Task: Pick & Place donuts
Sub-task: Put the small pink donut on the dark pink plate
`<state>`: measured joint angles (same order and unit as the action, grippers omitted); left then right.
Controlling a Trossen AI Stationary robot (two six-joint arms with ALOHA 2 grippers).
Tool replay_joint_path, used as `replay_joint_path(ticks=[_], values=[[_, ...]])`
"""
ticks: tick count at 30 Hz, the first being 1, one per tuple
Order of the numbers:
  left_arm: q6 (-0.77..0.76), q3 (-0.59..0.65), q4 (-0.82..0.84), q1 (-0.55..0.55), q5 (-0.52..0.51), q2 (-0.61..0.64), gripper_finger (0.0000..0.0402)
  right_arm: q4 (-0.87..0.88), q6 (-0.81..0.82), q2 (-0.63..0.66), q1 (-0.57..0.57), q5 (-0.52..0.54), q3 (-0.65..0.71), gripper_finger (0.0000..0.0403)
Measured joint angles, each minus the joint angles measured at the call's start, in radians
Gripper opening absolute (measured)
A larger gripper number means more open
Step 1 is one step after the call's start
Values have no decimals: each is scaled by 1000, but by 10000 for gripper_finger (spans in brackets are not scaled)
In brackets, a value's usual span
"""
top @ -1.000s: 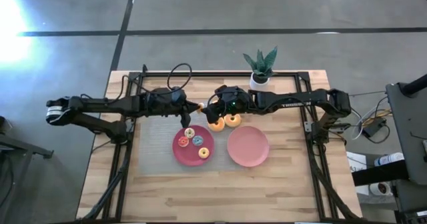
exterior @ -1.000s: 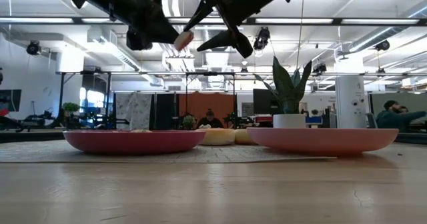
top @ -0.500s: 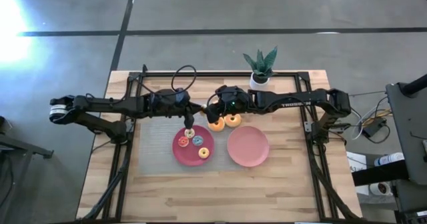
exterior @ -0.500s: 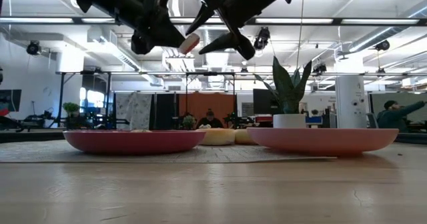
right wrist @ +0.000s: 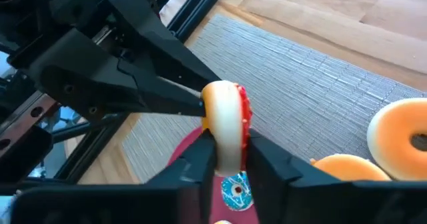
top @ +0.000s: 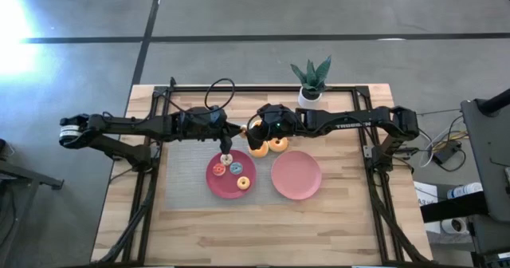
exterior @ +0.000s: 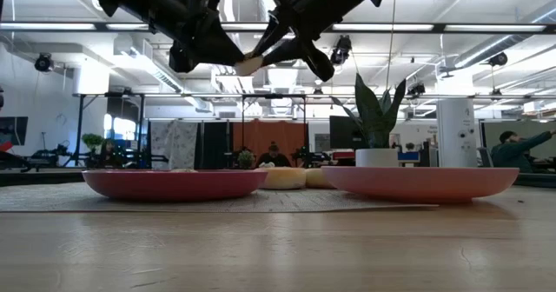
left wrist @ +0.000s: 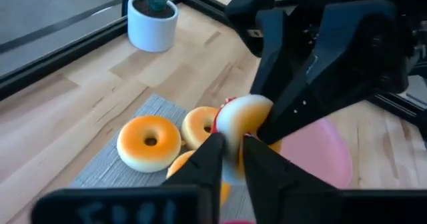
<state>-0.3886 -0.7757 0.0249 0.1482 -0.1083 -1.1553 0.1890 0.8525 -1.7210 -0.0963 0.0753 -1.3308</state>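
Above the round magenta plate [top: 231, 175], both sets of fingers pinch one bumpy red-iced donut [right wrist: 225, 125]: left gripper [left wrist: 230, 159], right gripper [right wrist: 225, 159]; only the wrist views reveal this.

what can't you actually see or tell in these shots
- High view: the donut held between the two grippers is a speck under the arms; its icing colour shows only in the wrist views.
- Low view: the donuts on the magenta plate are hidden behind its rim.
- Left wrist view: the third plain donut is mostly covered by the left gripper.
- Right wrist view: the blue-iced donut is partly hidden between the right gripper fingers.
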Motion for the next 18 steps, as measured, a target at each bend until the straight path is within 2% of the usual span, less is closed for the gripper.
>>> replay_joint_path(ticks=[4,8,12,18], values=[[-23,0,56,0,-3,0,93,-3,-42,0,9,7,0,16],[-80,2,280,-1,39,22,137,32,-124,0,39,40,0,14],[-120,16,458,-37,43,97,150,101,-210,-5,88,70,2,14],[-237,65,510,-111,42,271,151,107,-238,-62,142,83,0,13]])
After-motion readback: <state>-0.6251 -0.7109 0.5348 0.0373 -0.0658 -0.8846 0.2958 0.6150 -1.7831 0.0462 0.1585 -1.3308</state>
